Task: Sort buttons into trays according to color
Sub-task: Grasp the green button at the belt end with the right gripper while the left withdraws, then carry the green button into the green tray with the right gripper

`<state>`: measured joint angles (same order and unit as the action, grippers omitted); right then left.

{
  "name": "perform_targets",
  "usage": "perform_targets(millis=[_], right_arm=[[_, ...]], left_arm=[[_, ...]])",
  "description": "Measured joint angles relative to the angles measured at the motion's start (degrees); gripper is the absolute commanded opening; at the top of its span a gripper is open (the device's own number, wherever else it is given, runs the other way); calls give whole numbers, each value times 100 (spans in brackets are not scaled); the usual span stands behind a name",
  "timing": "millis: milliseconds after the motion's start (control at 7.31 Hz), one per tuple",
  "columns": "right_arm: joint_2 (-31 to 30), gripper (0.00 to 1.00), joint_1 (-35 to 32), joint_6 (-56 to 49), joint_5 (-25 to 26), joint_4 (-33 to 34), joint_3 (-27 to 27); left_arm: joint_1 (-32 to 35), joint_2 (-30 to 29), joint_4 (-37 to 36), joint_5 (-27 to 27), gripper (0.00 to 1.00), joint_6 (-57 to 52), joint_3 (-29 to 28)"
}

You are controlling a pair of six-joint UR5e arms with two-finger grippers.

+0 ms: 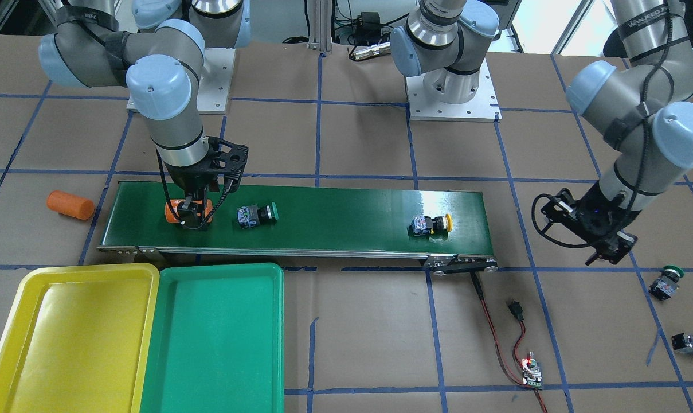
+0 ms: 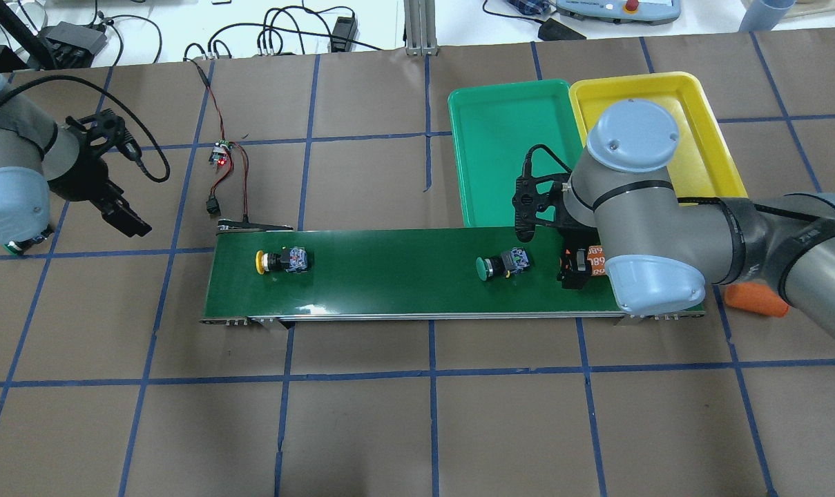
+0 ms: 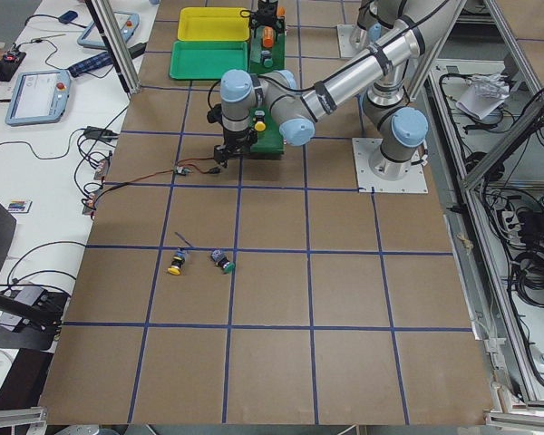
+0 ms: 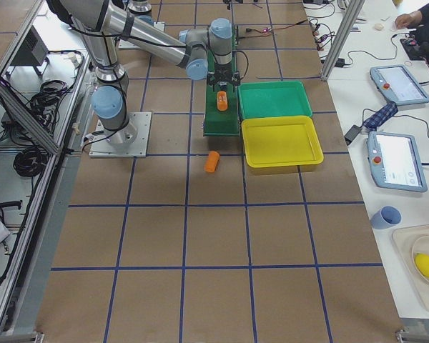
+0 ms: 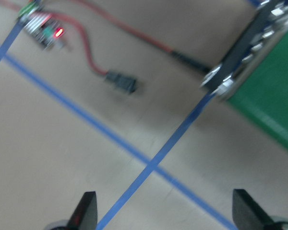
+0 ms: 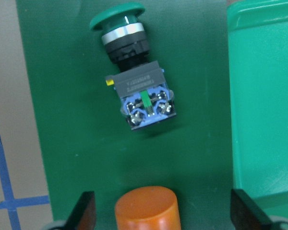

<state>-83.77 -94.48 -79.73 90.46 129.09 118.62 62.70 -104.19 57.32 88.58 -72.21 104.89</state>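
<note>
Green-capped button (image 6: 134, 91) lies on the conveyor belt (image 6: 72, 143) just ahead of the right gripper (image 6: 164, 213), long axis along the belt, cap pointing away. Its jaws stand wide astride an orange cylinder (image 6: 146, 203), gripping nothing; the left gripper (image 5: 163, 211), spread and empty, is far off.

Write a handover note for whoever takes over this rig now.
Left gripper: open, empty, above the table beside the conveyor belt's end.
Right gripper: open, straddling an orange cylinder on the belt.
Green button and yellow button lie on the belt; second green button and second yellow button on the table near the left gripper.
Yellow tray and green tray empty: all four buttons left to sort.
</note>
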Motion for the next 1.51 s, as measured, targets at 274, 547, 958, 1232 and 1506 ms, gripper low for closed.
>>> perform_targets(millis=[274, 547, 958, 1232, 1506], right_arm=[[186, 89, -266, -21, 17, 178, -7], [328, 81, -429, -57, 16, 246, -19], [458, 21, -447, -309, 13, 436, -42], [510, 3, -415, -612, 53, 728, -54], [516, 3, -392, -674, 101, 861, -95]], left_arm=[[-742, -646, 24, 3, 100, 72, -661], [-1085, -1276, 55, 1, 100, 148, -1394], [-1151, -2051, 11, 39, 100, 581, -2081], [-1193, -2291, 8, 182, 100, 938, -2135], [-1406, -2448, -29, 222, 100, 1133, -2201]])
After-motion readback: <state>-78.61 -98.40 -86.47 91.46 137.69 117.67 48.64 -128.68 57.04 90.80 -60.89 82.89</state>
